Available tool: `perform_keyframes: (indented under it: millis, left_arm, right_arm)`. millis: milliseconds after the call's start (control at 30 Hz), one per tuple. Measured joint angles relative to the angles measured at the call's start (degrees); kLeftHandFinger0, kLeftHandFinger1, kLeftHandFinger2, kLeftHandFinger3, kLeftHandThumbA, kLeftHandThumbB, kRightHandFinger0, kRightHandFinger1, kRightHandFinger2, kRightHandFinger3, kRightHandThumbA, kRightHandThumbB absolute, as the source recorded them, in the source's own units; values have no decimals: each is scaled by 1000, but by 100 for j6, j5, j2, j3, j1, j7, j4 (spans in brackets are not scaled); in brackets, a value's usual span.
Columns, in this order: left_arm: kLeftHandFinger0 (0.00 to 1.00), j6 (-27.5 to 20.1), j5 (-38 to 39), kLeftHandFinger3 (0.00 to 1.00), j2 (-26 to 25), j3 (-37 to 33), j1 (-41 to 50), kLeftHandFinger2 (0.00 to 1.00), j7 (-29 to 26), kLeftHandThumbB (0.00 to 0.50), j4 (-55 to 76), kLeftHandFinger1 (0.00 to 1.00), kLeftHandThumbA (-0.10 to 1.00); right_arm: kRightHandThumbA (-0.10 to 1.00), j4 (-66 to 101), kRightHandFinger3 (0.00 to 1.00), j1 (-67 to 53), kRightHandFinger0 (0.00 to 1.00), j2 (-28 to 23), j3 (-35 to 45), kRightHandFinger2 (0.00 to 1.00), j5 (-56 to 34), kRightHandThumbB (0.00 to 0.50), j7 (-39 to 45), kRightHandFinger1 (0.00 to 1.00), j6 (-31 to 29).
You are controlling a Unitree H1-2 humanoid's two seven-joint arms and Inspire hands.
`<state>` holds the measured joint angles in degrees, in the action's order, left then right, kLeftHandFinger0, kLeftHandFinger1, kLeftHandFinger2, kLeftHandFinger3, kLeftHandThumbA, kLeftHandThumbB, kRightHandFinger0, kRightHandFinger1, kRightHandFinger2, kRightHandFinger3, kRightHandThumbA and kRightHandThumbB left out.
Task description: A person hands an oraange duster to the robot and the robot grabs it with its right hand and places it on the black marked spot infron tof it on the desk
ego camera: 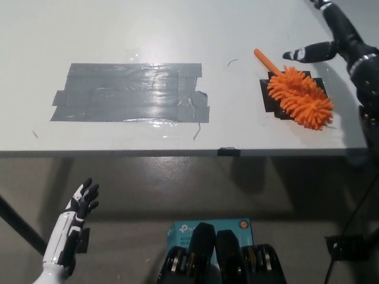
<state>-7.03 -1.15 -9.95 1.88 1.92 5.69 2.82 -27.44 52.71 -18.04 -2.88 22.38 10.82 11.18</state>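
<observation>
I see the duster [299,96] lying on the black patch [271,98], my right hand [329,36] released just above it, left hand [82,202] idle, fingers spread.

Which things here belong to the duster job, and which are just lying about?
Job: orange duster, lying on the black marked spot; right hand, open above it.
Lying about: grey tape patch; left hand, open, below the desk edge.
</observation>
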Motion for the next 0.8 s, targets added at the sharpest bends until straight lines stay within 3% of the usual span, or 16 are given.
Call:
perform_keyframes:
  millis: [133, 300, 333, 500, 600, 800]
  left_arm:
    - [1000, 5, 0, 1000, 1, -4, -62, 1000, 0, 216, -30, 1000, 963]
    - [1000, 23, -1, 1000, 7, -10, -171, 1000, 0, 199, -171, 1000, 983]
    - [1000, 26, -1, 1000, 8, -11, -195, 1000, 0, 197, -194, 1000, 983]
    - [1000, 36, -1, 1000, 20, -20, -391, 1000, 0, 208, -324, 1000, 982]
    - [1000, 41, -2, 1000, 59, -35, -611, 1000, 0, 215, -423, 1000, 977]
    - [1000, 41, -2, 1000, 124, -82, -828, 1000, 0, 217, -594, 1000, 975]
  right_arm:
    - [1000, 586, 1000, -348, 1000, -112, 73, 1000, 7, 411, 18, 1000, 54]
    - [1000, 1598, 1000, -955, 1000, -273, 195, 1000, -15, 383, 89, 1000, 192]
    - [1000, 1714, 1000, -1027, 1000, -282, 208, 1000, -23, 351, 93, 1000, 207]
    - [1000, 2346, 1000, -1473, 1000, -300, 288, 1000, -109, 381, 121, 1000, 282]
    - [1000, 3067, 1000, -2078, 1000, -292, 382, 1000, -276, 345, 125, 1000, 384]
    - [1000, 4181, 1000, -3108, 1000, -235, 425, 1000, -483, 356, 125, 1000, 459]
